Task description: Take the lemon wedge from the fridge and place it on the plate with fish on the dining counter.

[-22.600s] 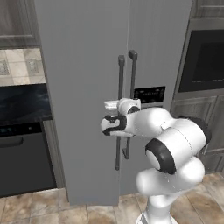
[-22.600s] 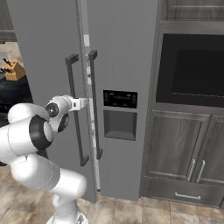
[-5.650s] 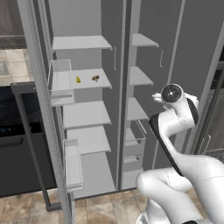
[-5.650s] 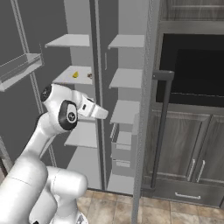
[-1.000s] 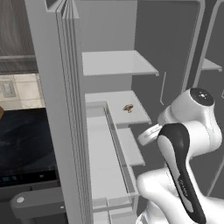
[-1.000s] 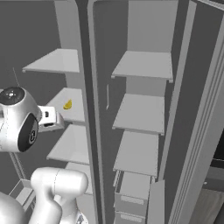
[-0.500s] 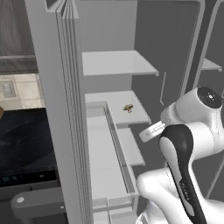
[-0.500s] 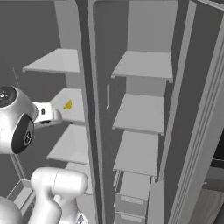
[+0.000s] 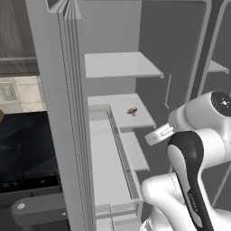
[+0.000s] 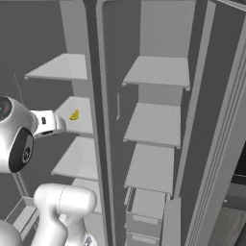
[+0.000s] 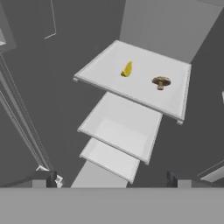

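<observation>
Lemon wedge (image 11: 127,69) sits on a white shelf (image 11: 135,94) in the fridge's (image 10: 144,29) left compartment, second shelf from the top, roughly mid-shelf toward its left side in the hand view. Also catchable in the right base view as a yellow speck on that shelf, just past the wrist. Beside it, apart and not touching, is a small brown mushroom-shaped lump (image 11: 161,82); same lump shows in the left base view on the shelf. Don't confuse the two. Lower shelves and a bin sit below. Both fridge doors are swung open, the left one edge-on in the left base view with its door bins. Claw (image 11: 113,178) is released, jaws spread wide, nothing between them, its two dark tips at the bottom of the hand view. It hangs outside the compartment, above and short of the wedge, looking down onto the shelf. Progress, my read: fridge is opened and the target is in sight and lined up; that's it. Left to do: reach in, close on the wedge without nudging the lump, pull out, drive to the dining counter, drop it on the plate with fish. Early stage, under halfway. Wedge is tiny against the claw, so the pinch needs to be well centred.
</observation>
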